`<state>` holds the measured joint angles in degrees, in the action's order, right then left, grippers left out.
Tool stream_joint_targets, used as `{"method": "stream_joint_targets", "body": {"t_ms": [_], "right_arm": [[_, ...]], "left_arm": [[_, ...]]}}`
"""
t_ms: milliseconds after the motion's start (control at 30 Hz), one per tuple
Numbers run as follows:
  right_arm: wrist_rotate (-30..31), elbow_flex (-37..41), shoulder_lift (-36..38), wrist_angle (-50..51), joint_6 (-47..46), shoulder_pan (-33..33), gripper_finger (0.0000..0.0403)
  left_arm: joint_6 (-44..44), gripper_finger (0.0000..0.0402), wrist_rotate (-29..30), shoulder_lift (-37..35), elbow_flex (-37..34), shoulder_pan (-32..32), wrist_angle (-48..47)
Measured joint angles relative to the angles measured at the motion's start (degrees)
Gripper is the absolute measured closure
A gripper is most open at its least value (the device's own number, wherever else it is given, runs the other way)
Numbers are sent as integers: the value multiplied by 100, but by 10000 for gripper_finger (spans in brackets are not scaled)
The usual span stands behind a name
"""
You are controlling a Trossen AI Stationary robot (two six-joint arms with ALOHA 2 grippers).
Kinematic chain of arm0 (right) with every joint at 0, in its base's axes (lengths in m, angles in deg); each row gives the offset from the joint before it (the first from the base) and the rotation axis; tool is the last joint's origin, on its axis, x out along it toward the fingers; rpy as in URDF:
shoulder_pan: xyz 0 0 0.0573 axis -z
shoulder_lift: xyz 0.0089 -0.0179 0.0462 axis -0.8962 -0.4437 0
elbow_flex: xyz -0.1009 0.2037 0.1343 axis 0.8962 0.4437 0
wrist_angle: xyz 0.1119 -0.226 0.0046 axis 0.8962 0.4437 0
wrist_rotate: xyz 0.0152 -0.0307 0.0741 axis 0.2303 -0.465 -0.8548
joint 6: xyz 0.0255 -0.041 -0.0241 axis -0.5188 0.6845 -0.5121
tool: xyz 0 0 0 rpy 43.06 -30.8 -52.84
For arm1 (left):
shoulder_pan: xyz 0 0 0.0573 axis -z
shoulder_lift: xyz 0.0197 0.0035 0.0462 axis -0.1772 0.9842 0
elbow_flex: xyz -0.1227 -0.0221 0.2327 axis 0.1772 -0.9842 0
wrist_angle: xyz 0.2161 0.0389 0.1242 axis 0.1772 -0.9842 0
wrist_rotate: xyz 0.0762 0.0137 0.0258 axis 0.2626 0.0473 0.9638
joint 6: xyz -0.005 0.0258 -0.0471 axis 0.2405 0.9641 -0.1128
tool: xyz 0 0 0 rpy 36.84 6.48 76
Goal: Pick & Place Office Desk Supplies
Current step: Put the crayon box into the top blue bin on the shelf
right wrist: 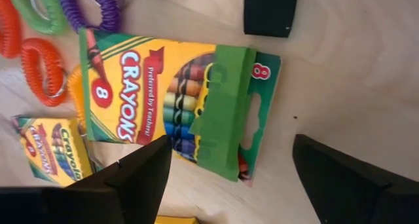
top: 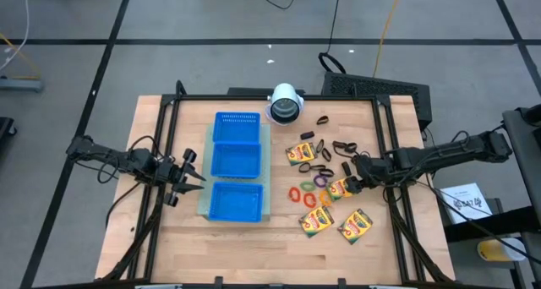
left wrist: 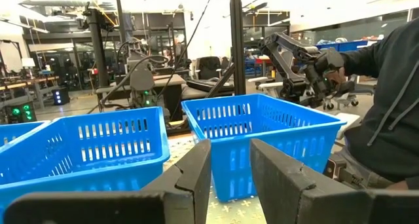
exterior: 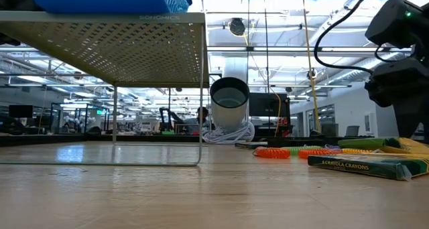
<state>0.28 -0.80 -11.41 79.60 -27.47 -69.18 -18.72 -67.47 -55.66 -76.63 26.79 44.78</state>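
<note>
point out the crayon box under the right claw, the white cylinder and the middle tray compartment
crayon box (right wrist: pixel 157 93), right wrist view, on the yellow front by the word crayons
white cylinder (top: pixel 286 104), high view, on its white rim
middle tray compartment (top: pixel 213 160), high view, on its blue left wall

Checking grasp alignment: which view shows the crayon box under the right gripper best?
Right wrist view: the crayon box fills the frame between the open right gripper fingers. High view shows it small, partly covered. Low view doesn't clearly show it; left wrist view not at all.
</note>
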Motion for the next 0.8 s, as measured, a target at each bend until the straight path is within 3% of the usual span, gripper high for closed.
{"method": "stream_joint_targets", "body": {"t_ms": [467,800], "right_arm": [[-48,33,-13,-894,62,-2,111],[-232,518,-3,-1821,24,0,184]], "left_arm": [[0,286,0,0,0,0,0],[-1,286,2,-1,0,1,1]]}}
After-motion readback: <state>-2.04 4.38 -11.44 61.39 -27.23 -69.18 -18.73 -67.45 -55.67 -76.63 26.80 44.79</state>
